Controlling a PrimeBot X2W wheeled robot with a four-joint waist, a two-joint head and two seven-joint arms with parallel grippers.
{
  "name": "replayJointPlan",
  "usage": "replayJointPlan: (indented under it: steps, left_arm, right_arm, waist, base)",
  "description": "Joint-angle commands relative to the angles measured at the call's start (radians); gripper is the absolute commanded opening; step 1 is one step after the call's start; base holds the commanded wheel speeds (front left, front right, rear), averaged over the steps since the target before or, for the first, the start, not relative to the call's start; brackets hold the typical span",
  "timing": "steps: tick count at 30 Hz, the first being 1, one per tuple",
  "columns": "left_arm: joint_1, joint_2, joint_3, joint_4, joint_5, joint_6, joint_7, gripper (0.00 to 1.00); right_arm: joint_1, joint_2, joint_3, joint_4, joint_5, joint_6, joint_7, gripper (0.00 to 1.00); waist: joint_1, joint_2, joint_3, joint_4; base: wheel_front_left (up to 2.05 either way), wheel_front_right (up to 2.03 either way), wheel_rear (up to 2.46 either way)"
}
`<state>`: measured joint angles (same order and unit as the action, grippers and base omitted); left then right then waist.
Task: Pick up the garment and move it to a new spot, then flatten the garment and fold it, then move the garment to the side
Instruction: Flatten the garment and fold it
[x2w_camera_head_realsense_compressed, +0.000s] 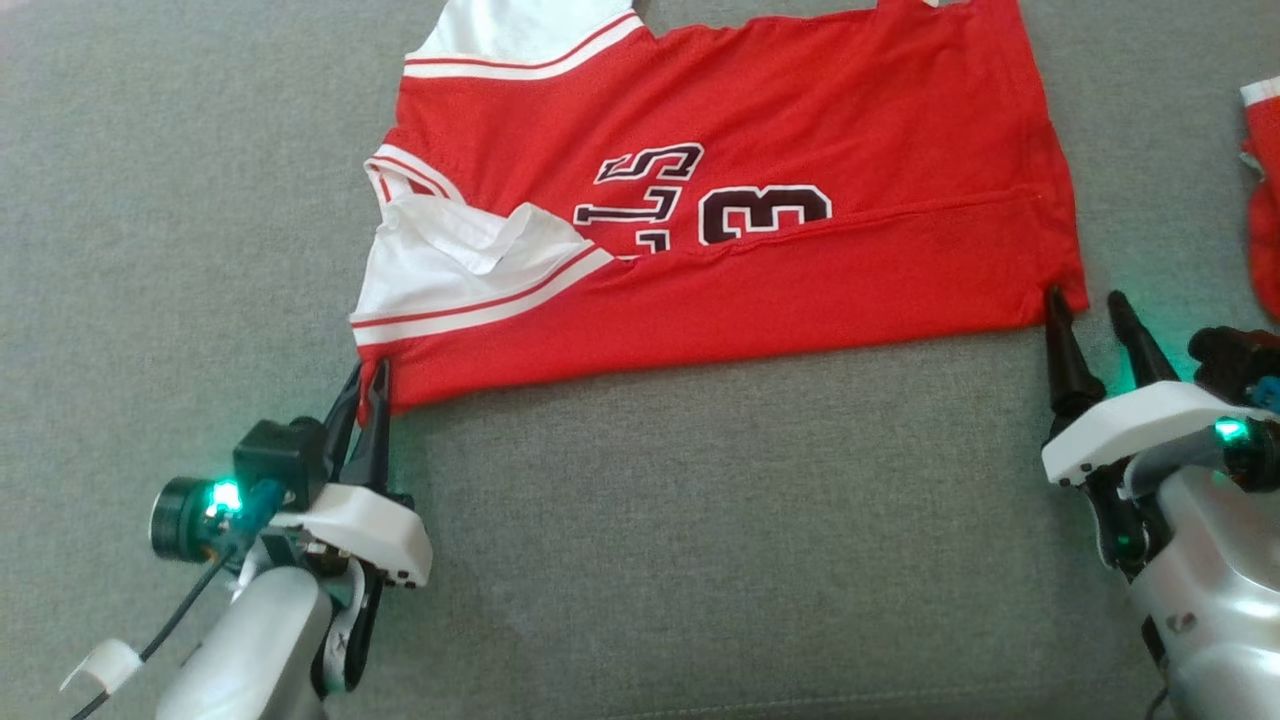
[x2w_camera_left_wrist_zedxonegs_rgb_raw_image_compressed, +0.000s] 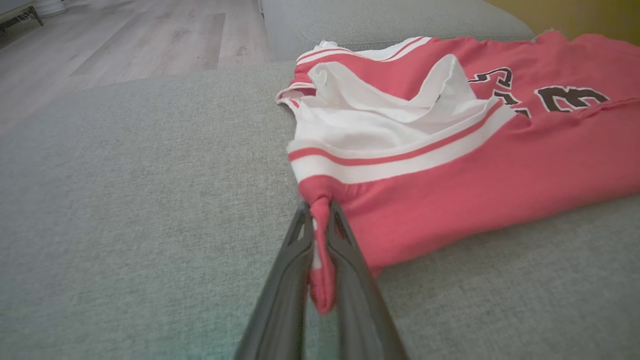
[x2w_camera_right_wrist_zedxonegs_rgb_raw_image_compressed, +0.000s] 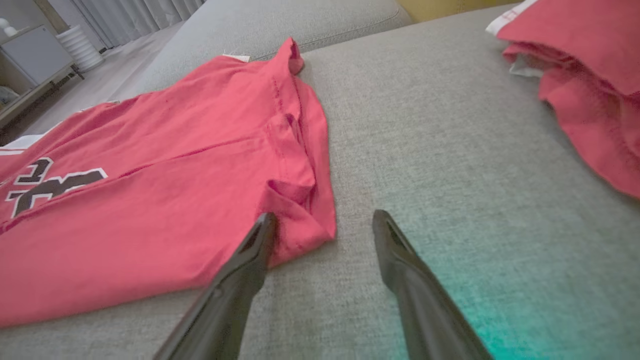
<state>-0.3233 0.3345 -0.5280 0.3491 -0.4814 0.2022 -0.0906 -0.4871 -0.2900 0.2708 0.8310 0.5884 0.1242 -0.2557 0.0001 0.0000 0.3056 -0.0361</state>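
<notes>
A red jersey (x2w_camera_head_realsense_compressed: 760, 270) with white striped sleeves and dark lettering lies spread on the grey couch cushion (x2w_camera_head_realsense_compressed: 700, 520), its near edge folded over. My left gripper (x2w_camera_head_realsense_compressed: 368, 375) is shut on the jersey's near left corner; in the left wrist view a red strip of the jersey (x2w_camera_left_wrist_zedxonegs_rgb_raw_image_compressed: 425, 190) is pinched in my left gripper (x2w_camera_left_wrist_zedxonegs_rgb_raw_image_compressed: 320, 205). My right gripper (x2w_camera_head_realsense_compressed: 1085, 305) stands open at the near right corner. In the right wrist view the jersey (x2w_camera_right_wrist_zedxonegs_rgb_raw_image_compressed: 150, 210) has its corner lying between the fingers of my right gripper (x2w_camera_right_wrist_zedxonegs_rgb_raw_image_compressed: 325, 220), nearer the left finger, not clamped.
Another red garment (x2w_camera_head_realsense_compressed: 1262, 190) lies at the right edge of the cushion, also seen as a red pile (x2w_camera_right_wrist_zedxonegs_rgb_raw_image_compressed: 590, 85) beyond my right gripper. A wooden floor (x2w_camera_left_wrist_zedxonegs_rgb_raw_image_compressed: 125, 45) lies past the couch's far edge.
</notes>
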Motion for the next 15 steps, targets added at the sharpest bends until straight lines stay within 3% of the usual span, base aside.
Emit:
replayJointPlan:
  steps: [1,2,3,8,15]
  left_arm:
    - [-0.036,0.027,0.027,-0.022,0.004,0.003,-0.011,0.00]
    - [-0.036,0.027,0.027,-0.022,0.004,0.003,-0.011,0.00]
    - [-0.037,0.025,0.026,-0.021,0.003,0.002,-0.011,0.00]
    - [-0.015,0.017,0.023,-0.017,-0.014,-0.008,-0.029,0.00]
    - [0.099,0.025,0.009,-0.058,-0.039,-0.015,-0.057,0.00]
  right_arm:
    - [-0.019,-0.003,0.029,0.010,0.003,0.007,-0.006,0.32]
    - [-0.019,-0.003,0.029,0.010,0.003,0.007,-0.006,0.32]
    - [-0.021,-0.001,0.038,0.027,0.010,0.007,-0.006,0.00]
    - [-0.003,-0.034,0.074,0.045,0.044,0.007,-0.006,0.00]
    - [0.131,-0.128,0.115,-0.045,0.099,0.007,-0.006,0.00]
  waist:
    - [-0.0001,0.0000,0.001,0.005]
    - [-0.0001,0.0000,0.001,0.005]
    - [-0.0001,0.0000,0.000,0.007]
    - [-0.0001,0.0000,-0.034,0.012]
    - [-0.0001,0.0000,-0.098,0.014]
  base:
    - [0.00,0.00,0.00]
    - [0.00,0.00,0.00]
    - [0.00,0.00,0.00]
    - [0.00,0.00,0.00]
    - [0.00,0.00,0.00]
